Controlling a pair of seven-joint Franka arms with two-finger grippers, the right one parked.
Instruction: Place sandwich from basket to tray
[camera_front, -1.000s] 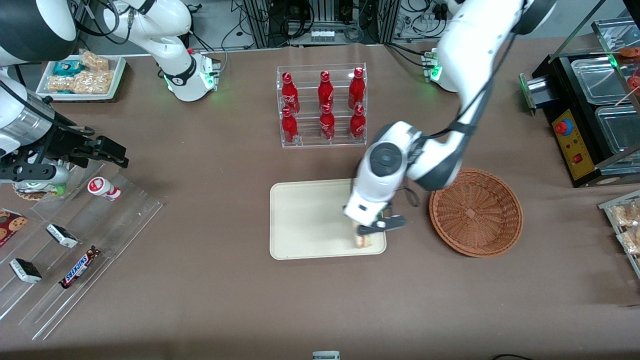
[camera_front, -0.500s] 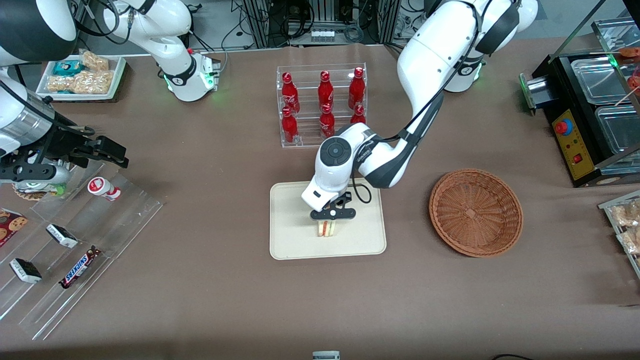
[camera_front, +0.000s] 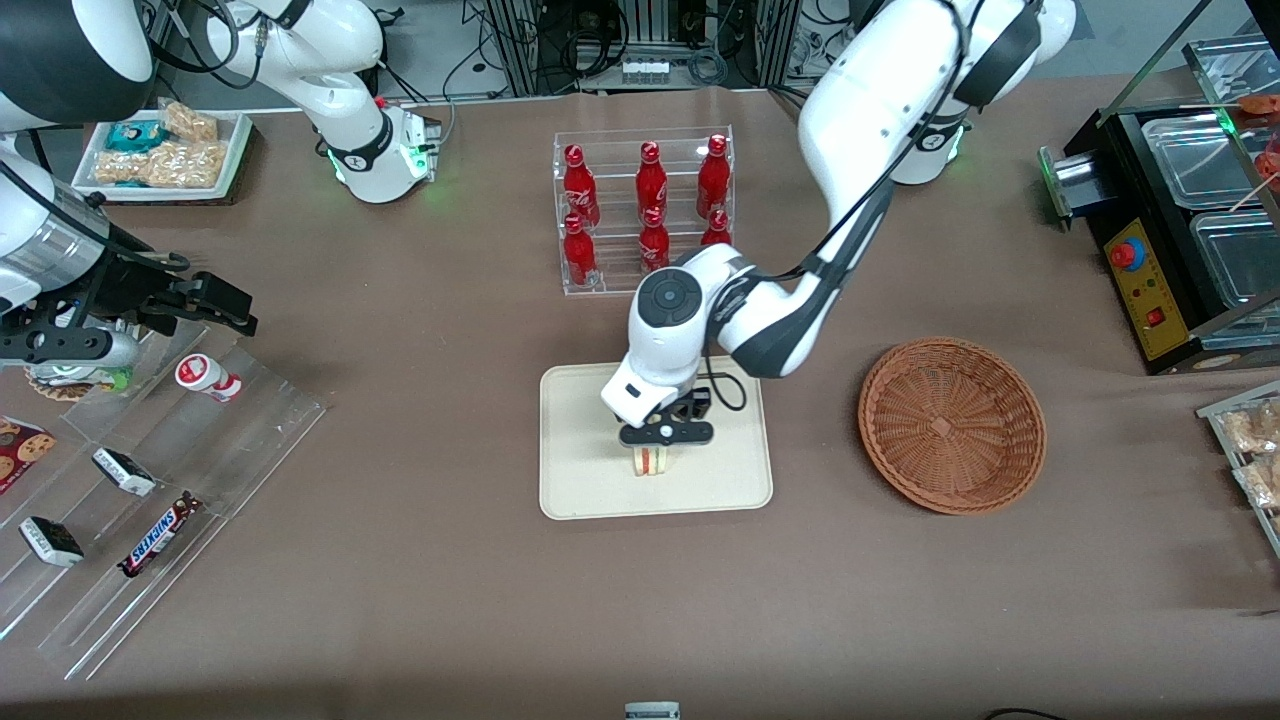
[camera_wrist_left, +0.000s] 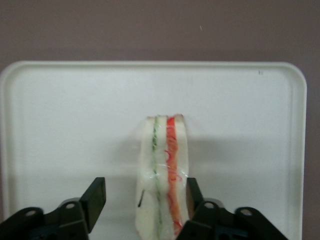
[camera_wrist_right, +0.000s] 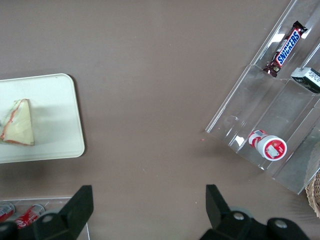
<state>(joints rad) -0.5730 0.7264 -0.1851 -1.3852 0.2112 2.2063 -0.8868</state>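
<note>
The sandwich (camera_front: 651, 462) stands on its edge on the cream tray (camera_front: 580, 490), near the tray's middle. My left gripper (camera_front: 665, 435) is directly above it. In the left wrist view the gripper (camera_wrist_left: 145, 192) is open around the sandwich (camera_wrist_left: 162, 175): one finger (camera_wrist_left: 96, 194) stands clear of the bread with tray (camera_wrist_left: 75, 125) showing between them, and the other finger (camera_wrist_left: 194, 190) is against the red-filling side. The right wrist view shows the sandwich (camera_wrist_right: 17, 130) on the tray (camera_wrist_right: 55, 115). The wicker basket (camera_front: 950, 425) is empty, beside the tray toward the working arm's end.
A clear rack of red bottles (camera_front: 645, 210) stands farther from the front camera than the tray. Acrylic racks with snack bars (camera_front: 150, 510) lie toward the parked arm's end. A black appliance (camera_front: 1170, 230) and snack packs (camera_front: 1255, 450) are at the working arm's end.
The gripper carried the sandwich from the tray's corner nearest the basket to the tray's middle. In the last half second it has barely moved.
</note>
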